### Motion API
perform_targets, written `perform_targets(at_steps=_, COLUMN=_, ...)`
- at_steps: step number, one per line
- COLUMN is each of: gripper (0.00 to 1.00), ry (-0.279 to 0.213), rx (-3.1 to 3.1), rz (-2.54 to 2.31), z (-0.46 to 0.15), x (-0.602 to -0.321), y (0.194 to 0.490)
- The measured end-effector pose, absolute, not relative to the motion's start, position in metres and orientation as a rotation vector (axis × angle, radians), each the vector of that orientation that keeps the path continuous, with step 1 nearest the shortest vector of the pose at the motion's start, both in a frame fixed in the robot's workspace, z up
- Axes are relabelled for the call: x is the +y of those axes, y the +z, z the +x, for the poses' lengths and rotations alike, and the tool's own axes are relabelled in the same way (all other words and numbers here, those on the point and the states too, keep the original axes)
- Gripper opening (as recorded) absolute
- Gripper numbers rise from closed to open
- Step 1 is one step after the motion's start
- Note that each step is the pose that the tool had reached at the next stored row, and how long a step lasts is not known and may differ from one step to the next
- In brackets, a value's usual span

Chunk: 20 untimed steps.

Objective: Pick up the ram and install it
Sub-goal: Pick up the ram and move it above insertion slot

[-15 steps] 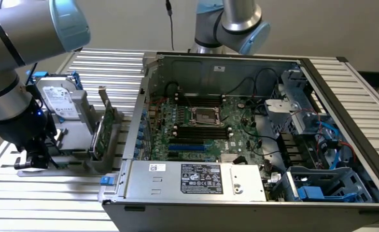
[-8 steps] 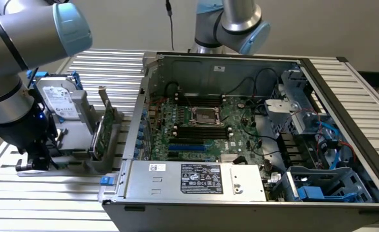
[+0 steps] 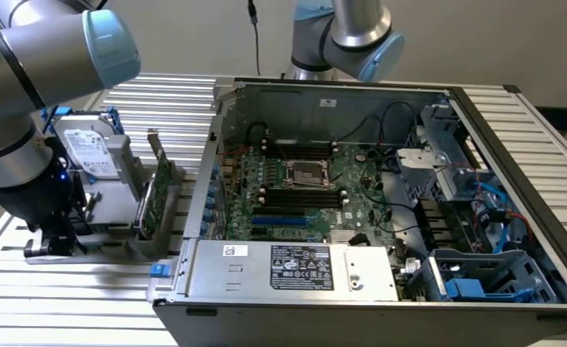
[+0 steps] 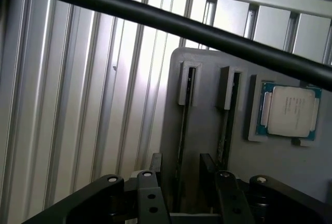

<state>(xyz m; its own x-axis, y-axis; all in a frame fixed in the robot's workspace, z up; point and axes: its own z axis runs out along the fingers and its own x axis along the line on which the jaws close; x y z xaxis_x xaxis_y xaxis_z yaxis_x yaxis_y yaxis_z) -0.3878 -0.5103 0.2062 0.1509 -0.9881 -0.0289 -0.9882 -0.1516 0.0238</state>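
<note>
The slatted metal table [image 3: 514,123] carries everything. The open computer case [image 3: 341,92] lies on it at the centre of the exterior view, and its motherboard [image 3: 360,210] faces up. The boxed power supply [image 3: 293,267] sits at six o'clock of the board. Long dark memory slots [image 3: 303,196] run at twelve and six o'clock of the processor socket [image 3: 308,173].

My arm [image 3: 23,94] hangs down at nine o'clock of the case, on the exterior view's left, over the grey parts holder [image 4: 205,120]. On that holder the silver hard drive [image 3: 89,148] stands upright, at ten o'clock of the green bracket card [image 3: 156,191], which stands on edge nearer the case.

My gripper [image 4: 181,159] is low over the holder with its fingers [image 4: 155,168] spread apart, one on each side of the ram [image 4: 184,125]. The ram stands on its edge in its slot, and I cannot tell whether either finger touches it. A second stick [image 4: 231,105] stands in the neighbouring slot. Just past it a processor chip [image 4: 290,111] lies flat in its own pocket. A black cable [image 4: 155,19] crosses in front of my wrist camera.
</note>
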Motion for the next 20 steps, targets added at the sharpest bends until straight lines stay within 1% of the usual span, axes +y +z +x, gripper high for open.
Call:
perform_targets(at_steps=11, gripper=0.42, ry=0.095, rx=2.044, rz=-2.371, z=-0.3878, x=-0.5107, y=0.2011)
perform_targets(at_steps=20, gripper=0.42, ry=0.11, rx=2.05, rz=-2.371, z=-0.3878, x=-0.5115, y=0.1985)
